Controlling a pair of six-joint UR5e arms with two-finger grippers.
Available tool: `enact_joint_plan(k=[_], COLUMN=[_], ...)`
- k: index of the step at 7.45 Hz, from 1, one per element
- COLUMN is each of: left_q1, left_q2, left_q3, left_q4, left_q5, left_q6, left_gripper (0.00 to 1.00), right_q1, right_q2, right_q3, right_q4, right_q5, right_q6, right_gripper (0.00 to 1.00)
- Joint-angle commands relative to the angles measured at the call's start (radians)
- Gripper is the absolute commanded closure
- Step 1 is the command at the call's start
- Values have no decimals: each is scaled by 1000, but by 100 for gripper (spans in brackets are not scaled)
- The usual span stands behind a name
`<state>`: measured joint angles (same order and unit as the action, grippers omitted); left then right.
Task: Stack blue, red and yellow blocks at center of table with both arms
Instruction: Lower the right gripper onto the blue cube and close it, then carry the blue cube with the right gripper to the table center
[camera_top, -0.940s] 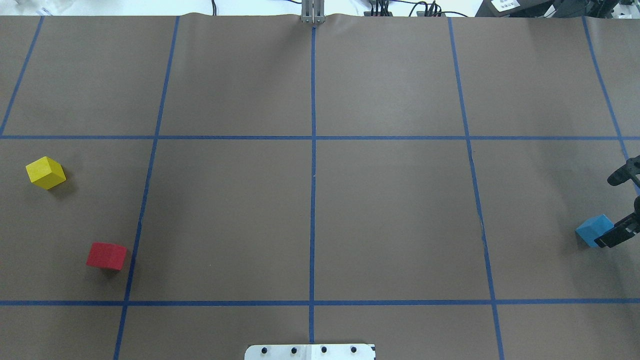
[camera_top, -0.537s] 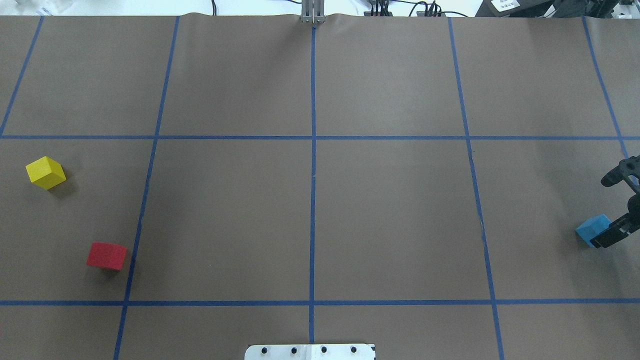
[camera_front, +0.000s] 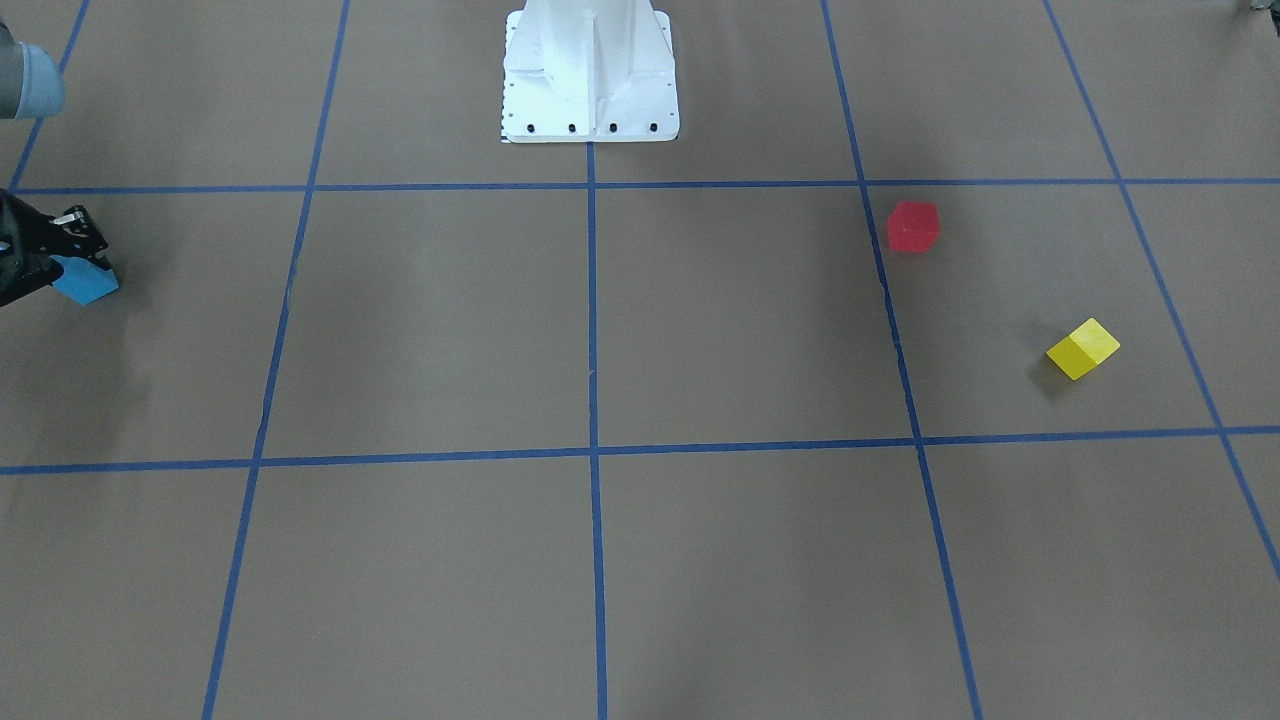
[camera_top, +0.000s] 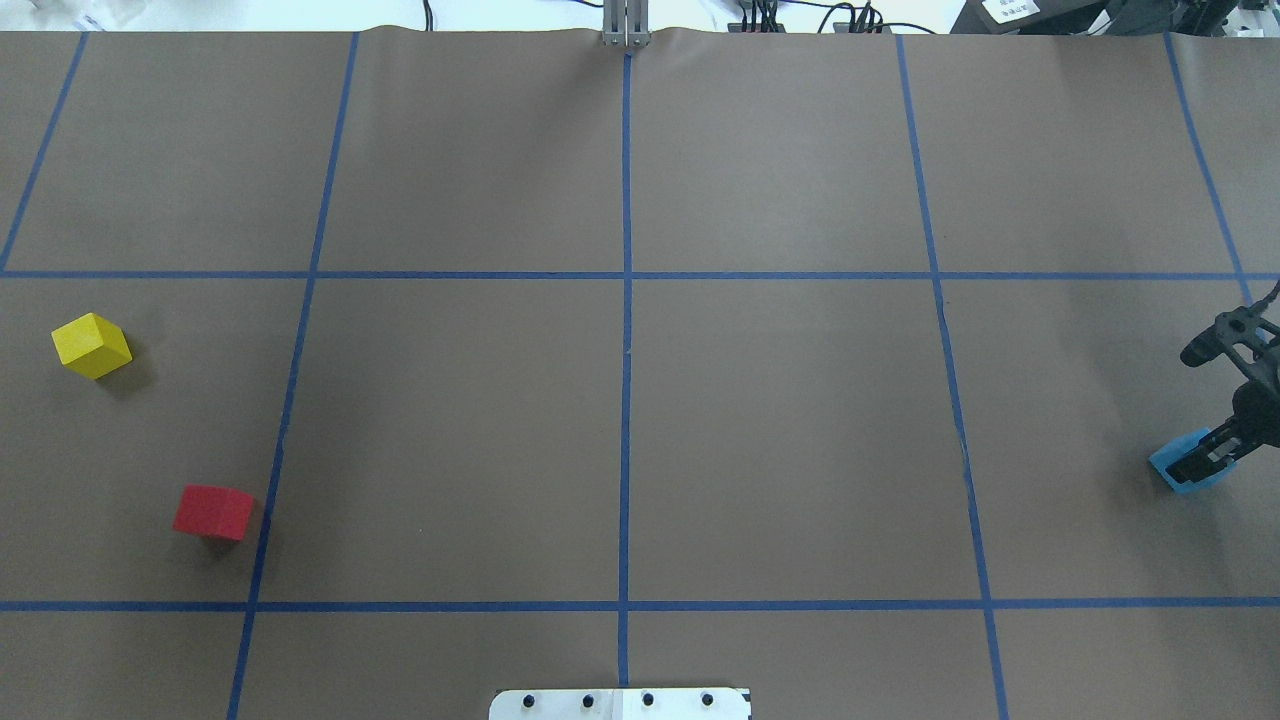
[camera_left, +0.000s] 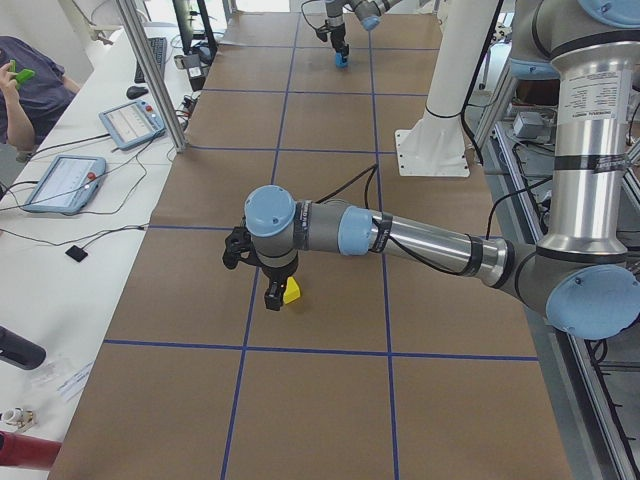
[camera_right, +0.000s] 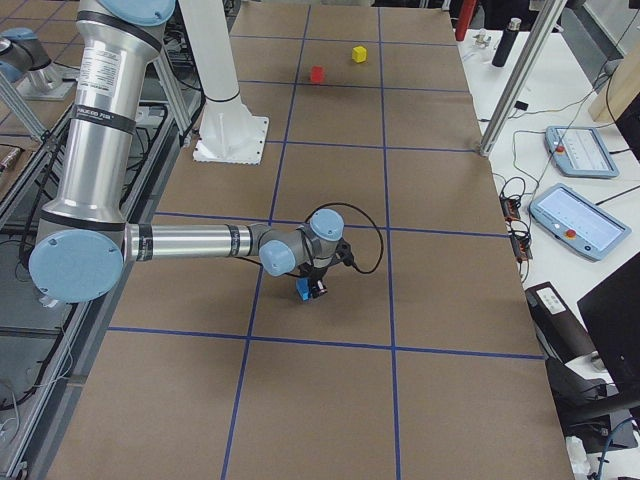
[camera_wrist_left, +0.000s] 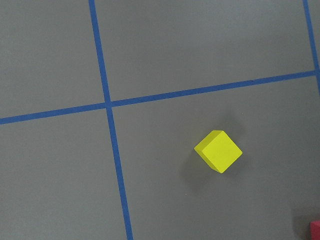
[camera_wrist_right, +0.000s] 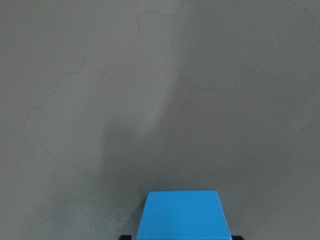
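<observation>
Silver-tube arms (camera_left: 430, 243), grey joints (camera_left: 314, 222) w/ pale-blue caps (camera_left: 268, 210), white pedestal (camera_front: 590, 70)

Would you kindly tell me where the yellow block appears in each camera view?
Front-facing: yellow block right of middle.
Overhead: block far left.
Exterior left: block centre.
Exterior right: block top centre.
Left wrist: block lower middle.
Right wrist: not shown.
Landmark: red block nearby.

Brown table (camera_top: 780, 430) gridded with blue tape (camera_top: 626, 400); yellow block (camera_top: 91, 345) and red block (camera_top: 213, 512) lie left; blue block (camera_top: 1163, 463) far right
</observation>
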<state>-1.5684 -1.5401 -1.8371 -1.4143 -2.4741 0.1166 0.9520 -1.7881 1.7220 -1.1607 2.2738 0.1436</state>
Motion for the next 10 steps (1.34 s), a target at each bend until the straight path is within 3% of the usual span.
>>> enact_joint_plan(k=[1,2,3,5,6,7,8,10], left_q1=[-1,-1,1,-1,-1,1,1,24], left_q2=[0,-2,-3,-52,-60,-60,-58,-60], left_q3=[-2,-1,-1,-7,-4,2,15,30], left_q4=[0,0,0,1,3,5,3,-1], left_q5=[0,0,0,3,6,4,1,3], left_q6=[0,0,0,-3,-3,-5,-5,-161], left_gripper=[0,0,0,0,0,0,0,0], right_q1=[43,112,150,134,105,29,-51,-178], right_q2=[6,68,204,623,785,881,1038,1209], right_q3=[52,74,80,38,-17,-72,-207,-500], right_q4=[-32,-138,-304,-753,-874,-866,-814,-515], right_q5=[65,126,141,89,60,55,15,6], right_q6=[1,1,1,2,32,204,372,741], right_gripper=[100,100,100,100,100,100,100,100])
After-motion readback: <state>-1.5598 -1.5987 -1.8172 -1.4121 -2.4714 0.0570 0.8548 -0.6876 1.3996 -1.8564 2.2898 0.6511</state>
